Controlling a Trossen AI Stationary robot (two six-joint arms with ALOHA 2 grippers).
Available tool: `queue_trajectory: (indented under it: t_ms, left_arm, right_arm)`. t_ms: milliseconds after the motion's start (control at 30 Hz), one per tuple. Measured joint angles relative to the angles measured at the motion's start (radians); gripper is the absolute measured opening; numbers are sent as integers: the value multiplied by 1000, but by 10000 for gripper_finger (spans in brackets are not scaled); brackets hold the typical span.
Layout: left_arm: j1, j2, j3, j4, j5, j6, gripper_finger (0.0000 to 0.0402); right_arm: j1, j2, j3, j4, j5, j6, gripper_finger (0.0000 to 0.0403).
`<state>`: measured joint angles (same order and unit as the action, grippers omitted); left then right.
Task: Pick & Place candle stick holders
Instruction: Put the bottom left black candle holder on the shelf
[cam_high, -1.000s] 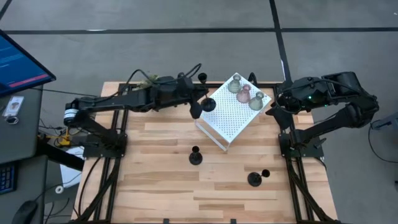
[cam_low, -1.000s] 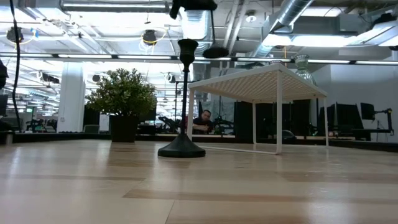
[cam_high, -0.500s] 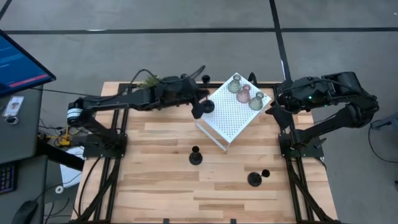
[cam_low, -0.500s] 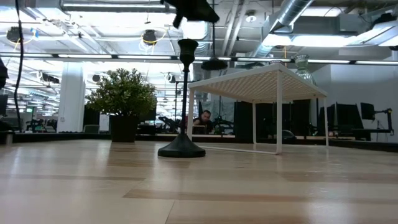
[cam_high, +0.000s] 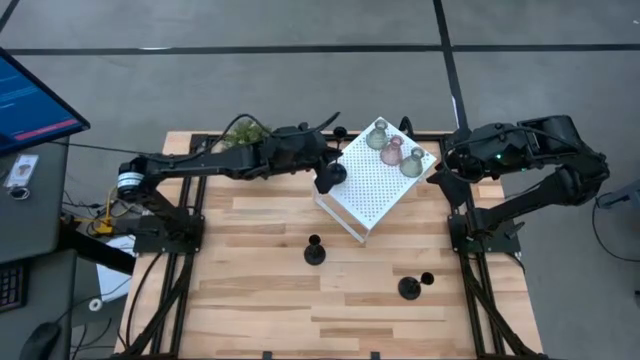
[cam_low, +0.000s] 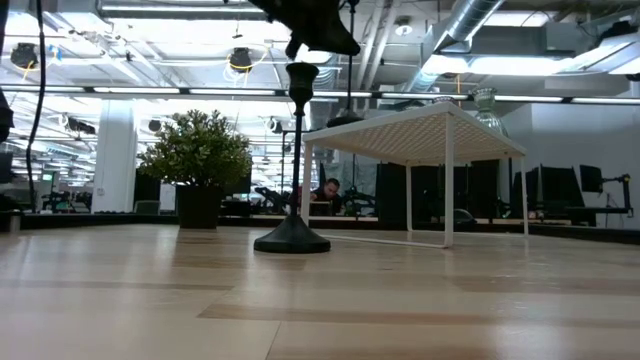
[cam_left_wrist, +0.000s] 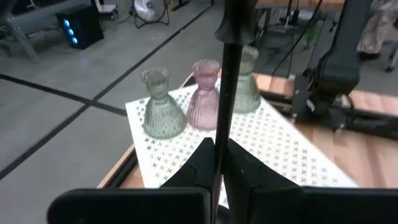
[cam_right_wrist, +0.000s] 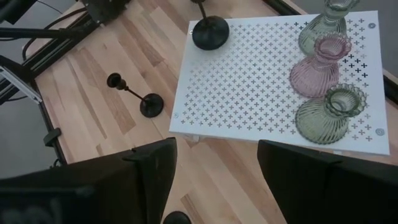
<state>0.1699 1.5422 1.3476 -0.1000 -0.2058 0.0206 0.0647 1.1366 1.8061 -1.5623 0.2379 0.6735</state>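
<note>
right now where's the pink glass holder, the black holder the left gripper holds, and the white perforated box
pink glass holder (cam_right_wrist: 318, 67): right wrist view, its ribbed body
held black holder (cam_left_wrist: 229, 93): left wrist view, its thin stem
white perforated box (cam_high: 375, 190): high view, its bare top

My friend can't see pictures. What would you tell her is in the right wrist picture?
A white perforated shelf holds three glass candle holders, two greenish and one pink, in a row, with a black holder's round base over its far corner. Another black holder is on the wooden table.
</note>
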Motion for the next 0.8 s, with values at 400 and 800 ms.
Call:
queue_trajectory:
  t_ms: [400,800]
  left_arm:
    - [0,38,0,16,1,6,12]
    - [2,39,0,22,16,33,13]
  right_arm:
    - [0,0,0,0,0,0,217]
    - [0,0,0,0,0,-2,217]
